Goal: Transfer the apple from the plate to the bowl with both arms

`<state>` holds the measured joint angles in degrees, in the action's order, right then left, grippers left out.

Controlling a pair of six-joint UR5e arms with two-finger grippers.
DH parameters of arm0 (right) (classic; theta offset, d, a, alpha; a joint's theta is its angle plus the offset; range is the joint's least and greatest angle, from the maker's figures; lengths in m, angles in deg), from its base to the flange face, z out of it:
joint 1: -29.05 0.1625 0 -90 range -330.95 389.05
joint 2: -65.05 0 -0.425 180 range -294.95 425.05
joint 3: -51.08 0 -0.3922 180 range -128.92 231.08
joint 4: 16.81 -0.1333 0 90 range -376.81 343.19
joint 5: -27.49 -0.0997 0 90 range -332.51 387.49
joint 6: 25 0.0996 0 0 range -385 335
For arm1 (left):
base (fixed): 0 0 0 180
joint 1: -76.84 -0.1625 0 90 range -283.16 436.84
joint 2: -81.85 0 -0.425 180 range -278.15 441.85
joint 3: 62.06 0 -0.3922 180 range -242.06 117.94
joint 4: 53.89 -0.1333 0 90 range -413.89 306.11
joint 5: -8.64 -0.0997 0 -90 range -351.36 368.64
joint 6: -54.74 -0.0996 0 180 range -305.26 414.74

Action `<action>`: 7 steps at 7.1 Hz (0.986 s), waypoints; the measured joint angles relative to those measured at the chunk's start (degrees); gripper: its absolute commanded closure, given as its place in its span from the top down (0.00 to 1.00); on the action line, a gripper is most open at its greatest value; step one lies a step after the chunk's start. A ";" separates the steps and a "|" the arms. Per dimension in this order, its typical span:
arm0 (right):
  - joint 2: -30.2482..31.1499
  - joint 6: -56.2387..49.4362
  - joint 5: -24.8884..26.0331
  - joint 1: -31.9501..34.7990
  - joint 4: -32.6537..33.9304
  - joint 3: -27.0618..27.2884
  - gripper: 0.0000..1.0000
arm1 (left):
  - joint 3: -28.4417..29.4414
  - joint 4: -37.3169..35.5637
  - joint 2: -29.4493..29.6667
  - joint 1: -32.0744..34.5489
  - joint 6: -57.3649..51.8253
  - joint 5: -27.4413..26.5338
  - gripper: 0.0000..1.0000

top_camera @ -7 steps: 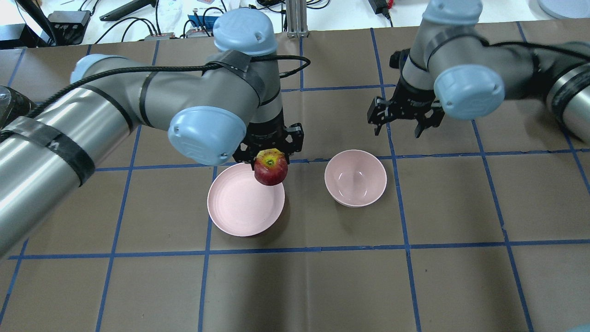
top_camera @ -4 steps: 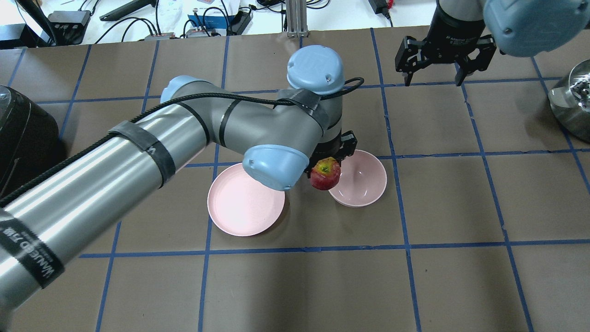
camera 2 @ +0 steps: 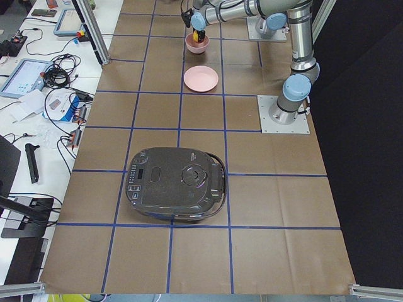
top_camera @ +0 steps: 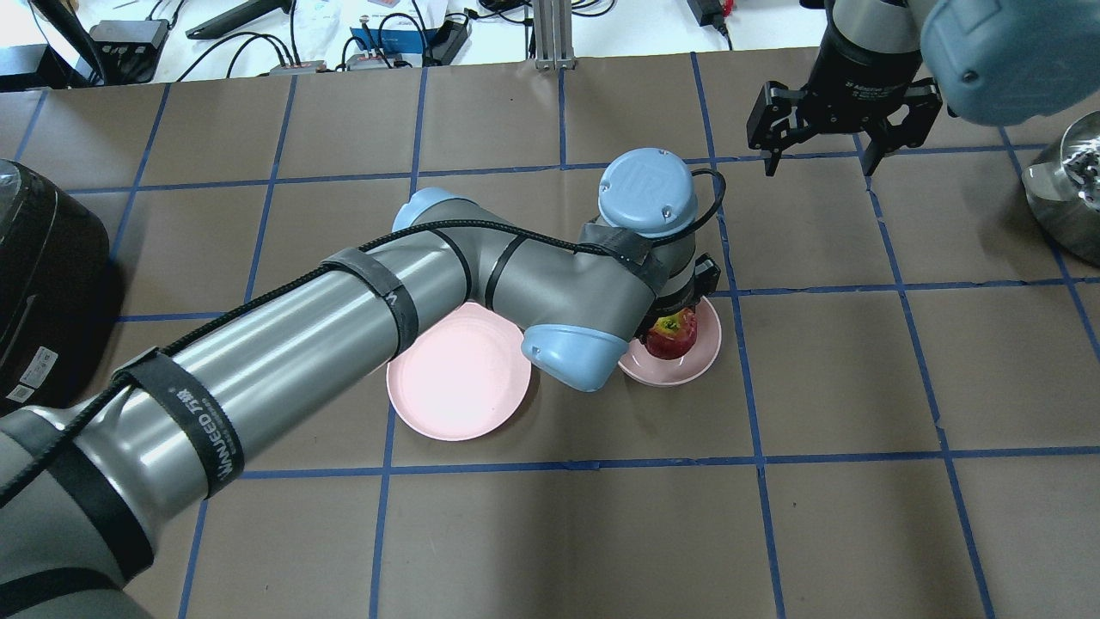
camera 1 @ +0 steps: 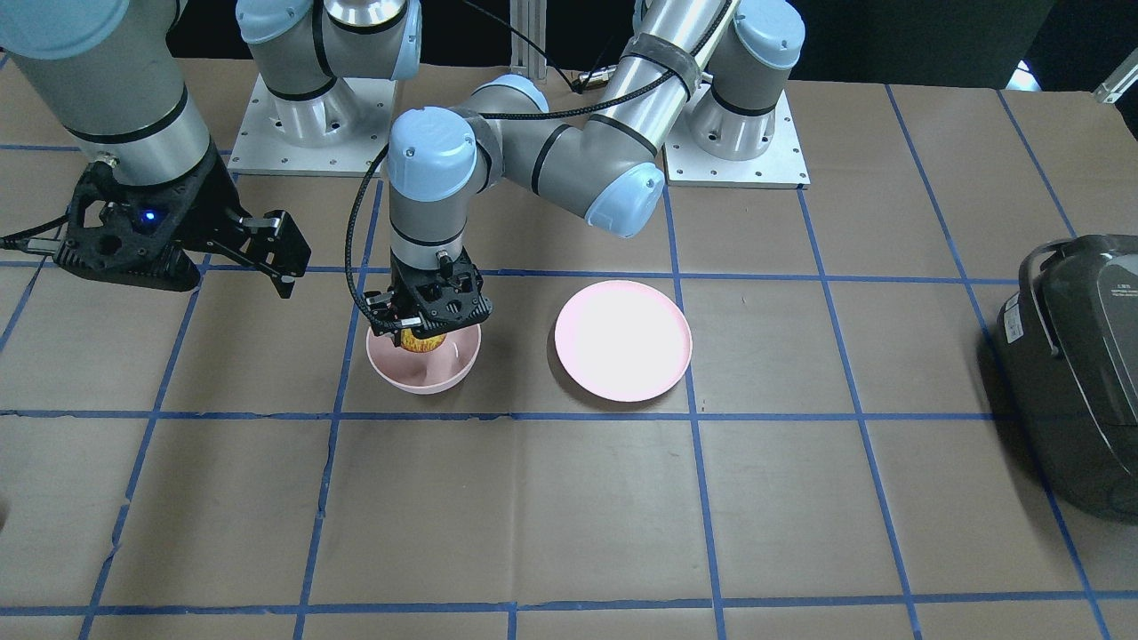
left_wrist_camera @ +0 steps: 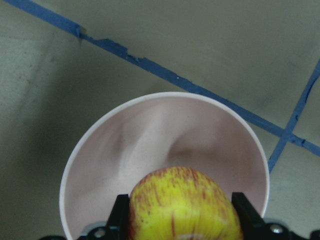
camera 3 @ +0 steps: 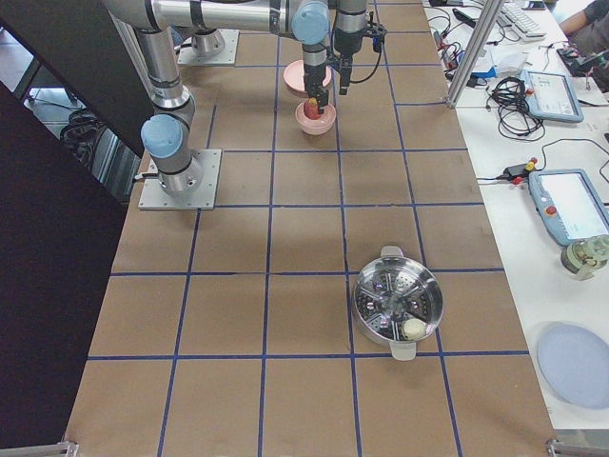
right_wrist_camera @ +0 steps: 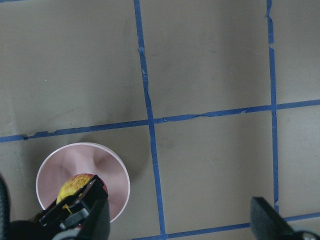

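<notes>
Looking red overhead, the apple (top_camera: 671, 338) shows yellow wrist-side.

We take the bowl (top_camera: 706, 344) as our mark. The apple (top_camera: 673, 340) sits over its middle, about level with its rim, between the fingers of the left gripper (camera 1: 425, 324), which stands straight above the bowl. The plate (top_camera: 455, 395) lies on the bowl's left, near but apart. Far to the left of the plate stands the cooker (top_camera: 34, 284). The right gripper (top_camera: 819, 163) hangs behind the bowl and to its right, well apart; the pot (top_camera: 1066, 189) stands further right.
</notes>
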<state>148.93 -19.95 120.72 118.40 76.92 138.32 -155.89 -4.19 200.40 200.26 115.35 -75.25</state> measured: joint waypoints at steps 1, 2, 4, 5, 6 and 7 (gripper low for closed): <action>0.01 -0.03 0.09 -0.30 0.02 0.14 1.00 | -0.25 -0.29 0.77 0.03 0.29 0.00 0.92; 0.07 -0.06 0.11 -0.77 0.02 0.16 1.00 | -0.34 -0.28 1.05 0.05 0.32 -0.07 0.96; 0.31 -0.06 0.11 -1.30 -0.02 0.14 1.00 | -0.42 0.70 -0.75 -0.13 -0.24 -0.23 0.96; 0.36 -0.06 0.11 -1.33 -0.05 0.13 1.00 | -0.34 2.57 -2.55 -0.59 -1.72 -0.40 0.96; 0.39 -0.08 0.13 -1.34 -0.05 0.12 1.00 | -0.18 6.69 -5.35 -1.92 -5.30 -0.56 0.96; 0.40 -0.08 0.17 -1.34 -0.05 0.12 1.00 | -0.14 12.52 -9.45 -4.67 -10.35 -0.61 0.97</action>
<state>149.33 -20.03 120.89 117.06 76.88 138.44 -156.03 8.33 190.94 195.59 105.01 -75.85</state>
